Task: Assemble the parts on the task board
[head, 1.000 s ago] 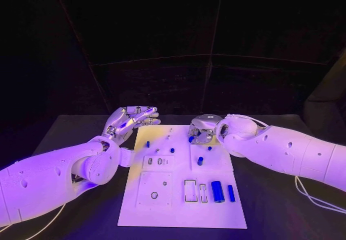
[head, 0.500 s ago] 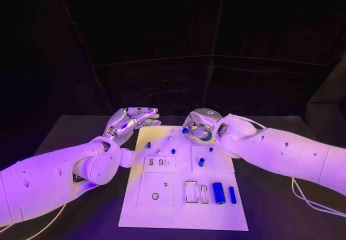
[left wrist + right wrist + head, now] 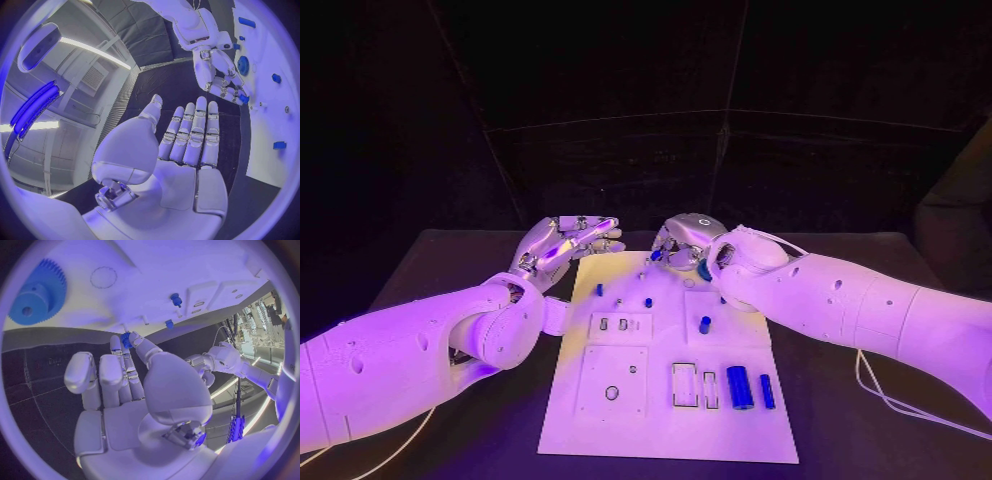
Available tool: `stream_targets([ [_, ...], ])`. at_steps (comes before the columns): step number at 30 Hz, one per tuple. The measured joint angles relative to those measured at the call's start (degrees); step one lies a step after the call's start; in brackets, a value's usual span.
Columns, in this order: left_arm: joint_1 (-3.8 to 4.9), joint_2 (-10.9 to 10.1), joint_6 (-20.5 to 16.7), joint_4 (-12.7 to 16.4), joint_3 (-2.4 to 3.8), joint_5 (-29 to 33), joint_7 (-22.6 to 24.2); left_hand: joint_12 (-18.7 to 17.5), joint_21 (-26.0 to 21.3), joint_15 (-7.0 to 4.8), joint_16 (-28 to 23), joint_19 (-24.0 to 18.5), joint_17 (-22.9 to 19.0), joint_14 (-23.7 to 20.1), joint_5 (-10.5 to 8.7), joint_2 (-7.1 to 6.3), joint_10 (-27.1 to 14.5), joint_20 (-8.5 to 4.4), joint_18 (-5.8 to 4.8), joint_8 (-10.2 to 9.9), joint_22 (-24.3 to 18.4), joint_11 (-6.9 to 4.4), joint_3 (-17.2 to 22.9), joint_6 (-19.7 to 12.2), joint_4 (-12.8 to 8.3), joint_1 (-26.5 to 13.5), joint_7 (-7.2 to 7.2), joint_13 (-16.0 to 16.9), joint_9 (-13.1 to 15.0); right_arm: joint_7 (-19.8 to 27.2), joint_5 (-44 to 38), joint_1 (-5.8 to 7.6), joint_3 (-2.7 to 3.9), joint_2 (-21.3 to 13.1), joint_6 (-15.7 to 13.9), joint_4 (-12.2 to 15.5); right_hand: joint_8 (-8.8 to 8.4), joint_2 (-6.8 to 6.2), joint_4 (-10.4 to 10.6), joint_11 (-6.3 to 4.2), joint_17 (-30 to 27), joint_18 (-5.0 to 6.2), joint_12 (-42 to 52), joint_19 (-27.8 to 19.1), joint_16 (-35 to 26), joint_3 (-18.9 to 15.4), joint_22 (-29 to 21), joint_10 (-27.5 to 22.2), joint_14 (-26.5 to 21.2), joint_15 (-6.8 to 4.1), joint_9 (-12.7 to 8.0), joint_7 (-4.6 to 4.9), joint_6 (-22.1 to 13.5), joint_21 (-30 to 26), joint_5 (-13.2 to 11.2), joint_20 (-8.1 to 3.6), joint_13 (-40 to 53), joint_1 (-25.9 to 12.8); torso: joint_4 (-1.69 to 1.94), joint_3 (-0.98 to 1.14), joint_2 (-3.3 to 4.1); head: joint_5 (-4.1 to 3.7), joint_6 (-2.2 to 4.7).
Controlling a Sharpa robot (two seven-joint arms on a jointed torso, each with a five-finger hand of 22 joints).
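The white task board (image 3: 610, 425) lies in the middle of the black table. My right hand (image 3: 684, 244) hovers over the board's far edge and pinches a small blue part (image 3: 656, 255) between thumb and a fingertip; the right wrist view shows this part (image 3: 127, 339) just above the board (image 3: 156, 275). My left hand (image 3: 565, 240) is off the board's far left corner, fingers extended, holding nothing (image 3: 187, 145). Blue pegs (image 3: 599, 290) (image 3: 648, 302) (image 3: 704, 323) stand on the board. A blue gear (image 3: 37, 292) lies flat on it.
Two blue cylinders (image 3: 738, 386) (image 3: 766, 390) lie at the board's near right, beside rectangular slots (image 3: 682, 384). More recesses and holes (image 3: 612, 392) mark the near left. The black table (image 3: 862, 400) stretches out on both sides of the board.
My right hand has moved left and farther back along the board's far edge, carrying the small blue part. The left hand has stayed where it was.
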Motion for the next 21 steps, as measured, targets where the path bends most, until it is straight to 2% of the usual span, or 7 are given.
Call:
stream_targets([
  [7,0.18,0.11,0.05,0.07,0.00,0.00,-0.12,-0.26,0.00,0.00,0.00,0.00,0.00,0.00,0.00,0.22,0.00,0.00,0.00,0.00,-0.05,0.00,0.23,0.00,-0.23,0.22,0.00,0.00,0.00,-0.66,-0.11,0.00,0.00,2.05,0.75,-2.20,-0.12,-0.30,0.32,0.20,0.00,0.00,-0.23,0.00,0.00,0.32,0.11,-0.20,0.00,0.00,0.02,0.19,-0.20,0.00,-0.01,0.00,-0.06,0.30,0.00,-0.04,0.19,0.14,0.03],
  [21,0.52,0.29,0.14,0.12,0.00,-0.01,-0.30,-0.26,0.00,0.00,-0.34,0.00,-0.05,0.00,0.00,0.22,-0.21,0.00,0.00,0.00,-0.10,0.21,0.40,0.00,-0.40,0.21,0.00,0.01,0.01,-1.95,-0.63,0.13,0.05,3.89,1.96,-4.00,-0.36,-0.59,0.56,0.40,0.22,0.00,-0.45,0.00,0.32,0.55,0.26,-0.41,0.00,0.00,0.00,0.24,-0.36,0.22,-0.33,0.00,-0.06,0.01,0.00,-0.07,0.34,0.29,-0.22],
])
